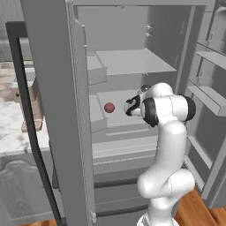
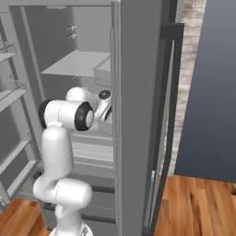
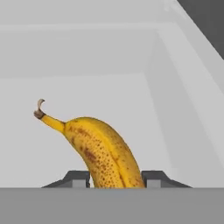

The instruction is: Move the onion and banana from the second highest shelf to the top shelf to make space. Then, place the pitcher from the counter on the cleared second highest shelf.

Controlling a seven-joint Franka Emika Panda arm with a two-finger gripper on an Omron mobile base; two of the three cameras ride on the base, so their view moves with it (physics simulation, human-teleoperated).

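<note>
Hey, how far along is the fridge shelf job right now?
Nothing looks finished. The onion sits on the second highest shelf; the top shelf holds neither item. In hand: the gripper has its fingers on both sides of the banana. Left: lifting both, then the pitcher.

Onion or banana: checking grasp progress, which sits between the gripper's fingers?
The banana, yellow and speckled, between the fingertips; the maroon onion sits apart on the shelf.
</note>
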